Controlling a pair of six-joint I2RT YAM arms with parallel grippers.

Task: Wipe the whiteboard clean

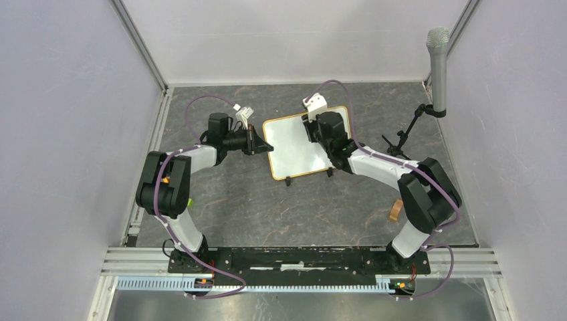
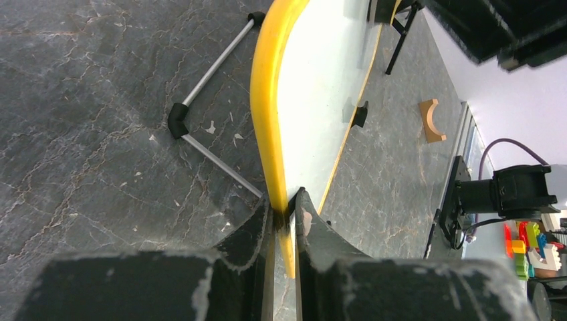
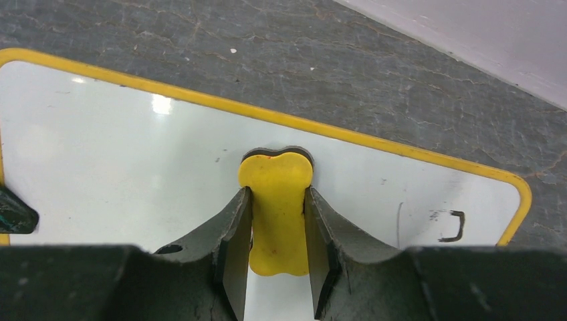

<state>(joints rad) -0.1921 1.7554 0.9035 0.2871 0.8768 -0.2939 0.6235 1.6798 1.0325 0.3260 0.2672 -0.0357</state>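
Note:
The whiteboard (image 1: pixel 297 148) lies tilted at the table's middle, white with a yellow-orange frame and two black clip feet at its near edge. My left gripper (image 1: pixel 262 144) is shut on its left frame edge (image 2: pixel 269 100); the frame runs between the jaws in the left wrist view. My right gripper (image 3: pixel 277 200) is part open around a yellow bone-shaped eraser (image 3: pixel 275 207) pressed flat on the board's surface (image 3: pixel 120 160) near its far edge. A few black marker strokes (image 3: pixel 452 226) remain at the board's right corner. In the top view the right gripper (image 1: pixel 319 124) covers the board's upper right part.
A microphone on a small black stand (image 1: pixel 437 63) is at the back right. A tan curved wooden piece (image 1: pixel 396 210) lies near the right arm's base. A metal rod stand with a black elbow (image 2: pixel 178 119) lies under the board. Grey walls close in the table.

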